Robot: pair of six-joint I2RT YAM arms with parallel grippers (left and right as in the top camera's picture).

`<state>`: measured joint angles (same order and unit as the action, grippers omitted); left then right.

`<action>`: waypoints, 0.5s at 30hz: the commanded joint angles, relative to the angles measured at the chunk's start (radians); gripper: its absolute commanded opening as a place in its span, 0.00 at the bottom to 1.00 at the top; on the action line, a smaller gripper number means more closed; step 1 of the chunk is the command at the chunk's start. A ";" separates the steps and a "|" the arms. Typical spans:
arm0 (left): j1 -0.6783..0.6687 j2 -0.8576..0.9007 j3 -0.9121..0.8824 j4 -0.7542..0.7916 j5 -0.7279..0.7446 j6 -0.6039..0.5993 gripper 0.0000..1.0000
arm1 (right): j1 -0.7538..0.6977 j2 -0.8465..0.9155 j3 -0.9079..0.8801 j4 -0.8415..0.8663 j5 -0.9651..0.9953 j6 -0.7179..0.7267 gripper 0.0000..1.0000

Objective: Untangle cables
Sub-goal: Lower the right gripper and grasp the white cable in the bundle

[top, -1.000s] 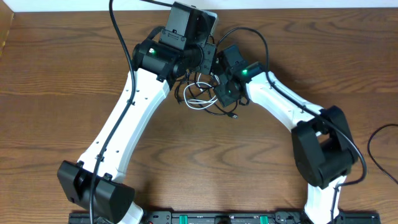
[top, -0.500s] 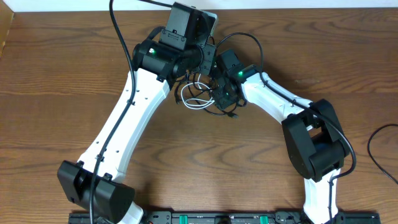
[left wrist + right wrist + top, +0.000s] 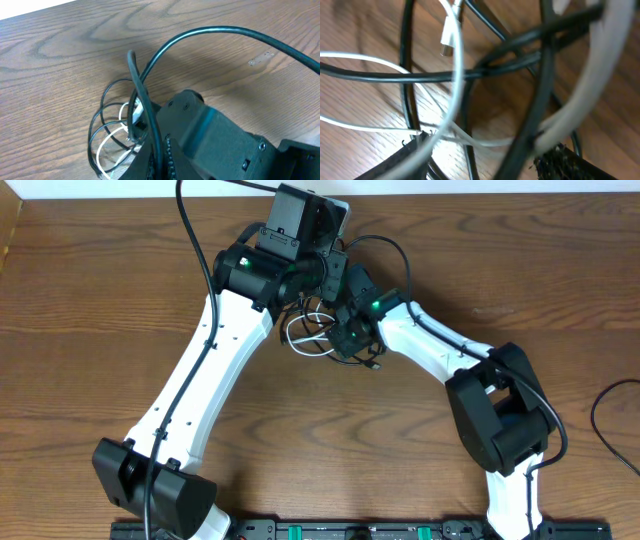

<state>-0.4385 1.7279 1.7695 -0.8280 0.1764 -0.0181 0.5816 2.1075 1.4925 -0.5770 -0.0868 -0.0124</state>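
Observation:
The black cable (image 3: 372,365) and the white cable (image 3: 300,332) lie tangled in small coils on the table between both arms. My left gripper (image 3: 325,285) hangs over the far side of the tangle. In the left wrist view its fingers (image 3: 158,162) are shut on a black cable strand (image 3: 134,85) that stands up from the coils (image 3: 97,120), with white loops (image 3: 107,145) beside them. My right gripper (image 3: 343,340) is down in the tangle. In the right wrist view its fingers (image 3: 480,162) are spread apart, with black strands (image 3: 410,76) and the white cable (image 3: 452,60) between them.
The right arm's black body (image 3: 210,140) and its thick black wire (image 3: 225,31) crowd close to my left gripper. A white plug end (image 3: 449,37) hangs among the strands. Another black wire (image 3: 605,405) lies at the table's right edge.
My right arm has moved left and a little farther in, pushing into the tangle. The coils have shifted slightly left. My left arm has stayed put.

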 commanded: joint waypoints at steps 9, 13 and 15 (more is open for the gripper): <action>0.005 -0.005 0.001 -0.002 -0.013 0.018 0.07 | 0.001 0.014 -0.001 0.067 -0.010 0.021 0.48; 0.005 -0.005 0.001 -0.003 -0.012 0.018 0.07 | 0.000 0.014 -0.001 0.124 -0.010 0.057 0.42; 0.005 -0.005 0.001 -0.006 -0.013 0.018 0.07 | 0.000 0.014 -0.001 0.139 -0.010 0.065 0.29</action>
<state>-0.4381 1.7279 1.7695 -0.8303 0.1730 -0.0181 0.5816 2.1082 1.4921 -0.4515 -0.0937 0.0151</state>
